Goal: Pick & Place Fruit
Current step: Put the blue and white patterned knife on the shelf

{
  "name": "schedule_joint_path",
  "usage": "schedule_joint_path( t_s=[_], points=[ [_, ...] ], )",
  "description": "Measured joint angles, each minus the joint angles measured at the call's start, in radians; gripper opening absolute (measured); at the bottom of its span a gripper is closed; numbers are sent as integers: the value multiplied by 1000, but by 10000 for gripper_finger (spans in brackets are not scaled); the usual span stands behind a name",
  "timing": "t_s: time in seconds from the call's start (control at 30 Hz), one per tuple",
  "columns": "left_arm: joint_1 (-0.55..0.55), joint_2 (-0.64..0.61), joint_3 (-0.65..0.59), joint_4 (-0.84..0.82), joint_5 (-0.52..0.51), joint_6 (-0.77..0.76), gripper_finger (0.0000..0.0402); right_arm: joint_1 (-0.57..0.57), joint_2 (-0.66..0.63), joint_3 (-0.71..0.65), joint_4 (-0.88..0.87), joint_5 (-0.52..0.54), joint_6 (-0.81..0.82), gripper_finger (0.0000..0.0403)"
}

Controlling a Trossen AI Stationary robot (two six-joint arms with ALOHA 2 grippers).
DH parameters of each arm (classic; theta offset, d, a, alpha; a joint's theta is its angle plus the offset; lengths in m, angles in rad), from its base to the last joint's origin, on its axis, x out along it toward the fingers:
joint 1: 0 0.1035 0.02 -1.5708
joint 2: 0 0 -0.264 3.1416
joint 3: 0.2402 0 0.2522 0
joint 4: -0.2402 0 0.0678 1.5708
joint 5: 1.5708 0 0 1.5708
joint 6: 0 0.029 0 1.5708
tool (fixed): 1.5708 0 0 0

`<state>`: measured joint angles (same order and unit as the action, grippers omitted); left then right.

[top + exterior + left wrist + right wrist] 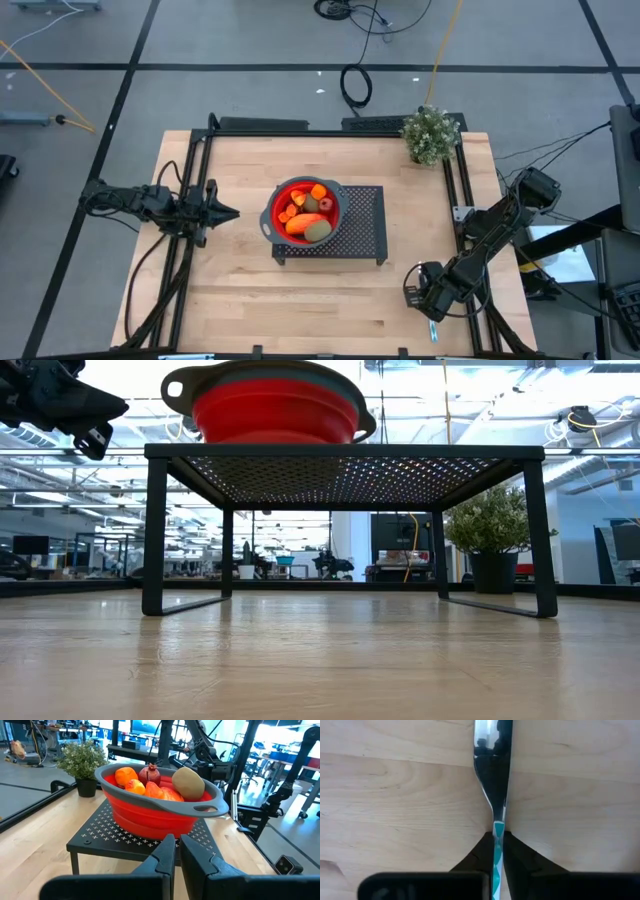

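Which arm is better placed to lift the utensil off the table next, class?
The right. Its fingers are already shut on the light-blue-handled utensil at the table's near right edge; the left gripper, shut and empty, hangs beside the red bowl.

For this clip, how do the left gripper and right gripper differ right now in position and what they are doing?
The left gripper is shut on nothing, waiting at the table's left side and pointing at the red bowl of fruit on the black rack. The right gripper is down at the table's front right, shut on the light-blue handle of a silver utensil lying on the wood. Both are closed.
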<state>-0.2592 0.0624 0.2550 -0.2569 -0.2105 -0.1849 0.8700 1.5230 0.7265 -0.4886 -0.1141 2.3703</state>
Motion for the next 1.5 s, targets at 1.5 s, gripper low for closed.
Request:
schedule_joint_path(
  t_s=[1.5],
  points=[
    [0, 0, 0, -4, 0, 33, 26, 88, -478, -2, -308, 466, -87, 7]
  ],
)
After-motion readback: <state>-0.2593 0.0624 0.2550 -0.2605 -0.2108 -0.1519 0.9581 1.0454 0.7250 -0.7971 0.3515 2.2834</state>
